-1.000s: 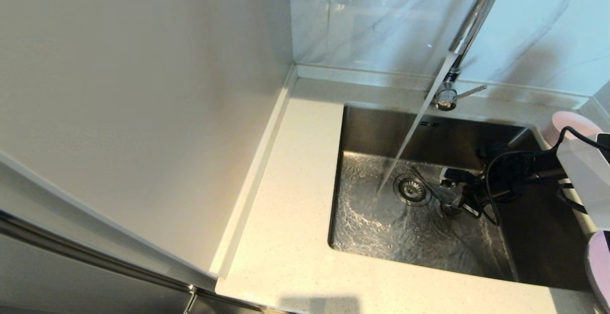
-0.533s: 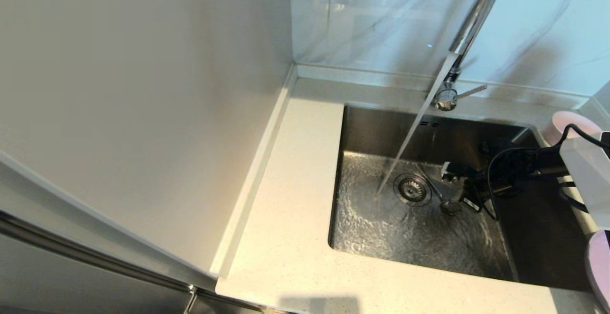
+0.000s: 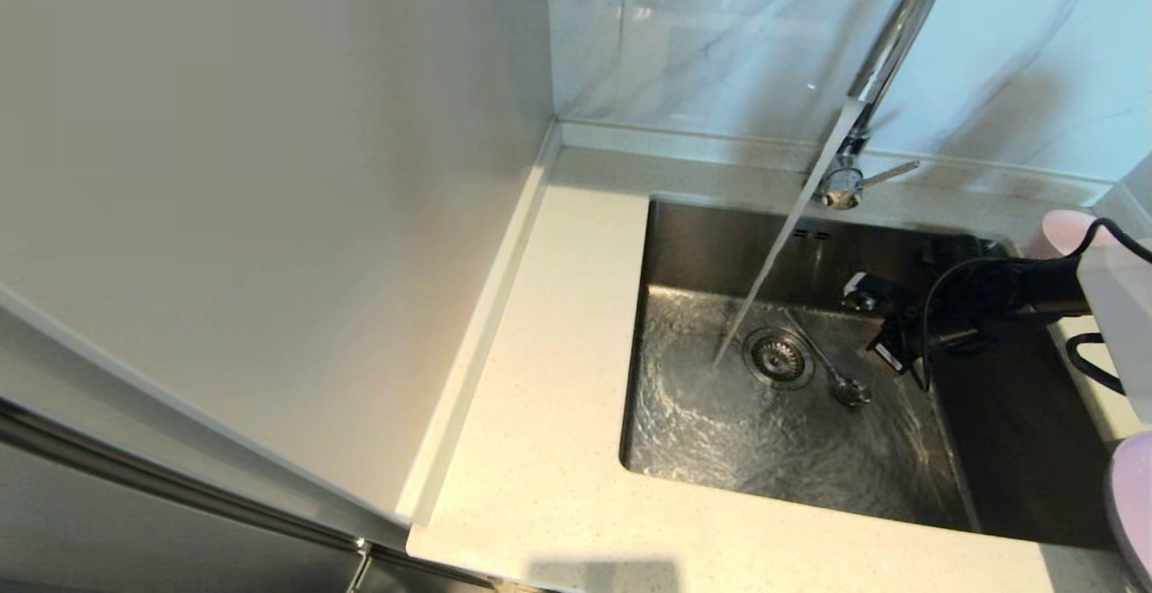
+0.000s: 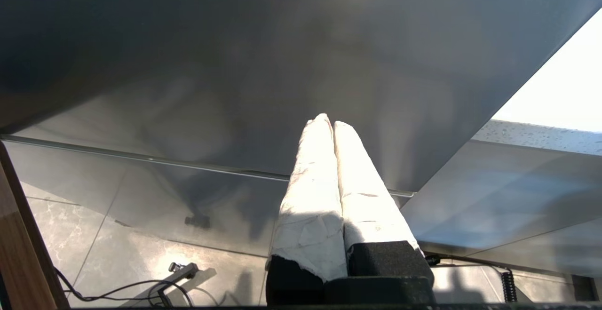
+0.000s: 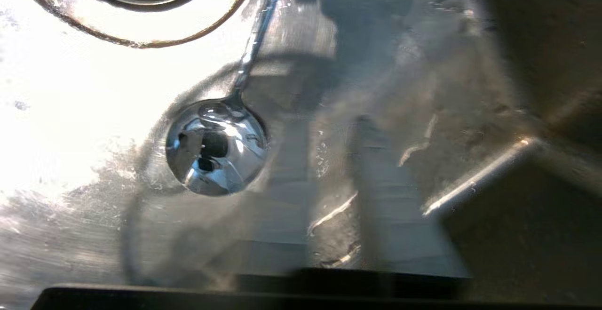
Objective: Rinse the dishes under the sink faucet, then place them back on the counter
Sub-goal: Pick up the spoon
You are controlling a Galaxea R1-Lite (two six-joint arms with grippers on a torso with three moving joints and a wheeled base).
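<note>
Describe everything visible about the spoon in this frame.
The spoon is slim, shiny silver metal, with a thin straight handle and a small round bowl that mirrors its surroundings in the right wrist view. It lies flat on the wet floor of the sink, its handle running past the drain strainer, its bowl end nearer the robot. Water flows around it. The right gripper hangs above, not touching it.

One spoon (image 3: 826,368) lies in the one sink (image 3: 1008,449). One faucet (image 3: 886,44) runs one stream. One pink bowl (image 3: 1066,231) and one lilac plate (image 3: 1132,503) sit at the frame's right edge. One drain strainer (image 3: 778,357).
</note>
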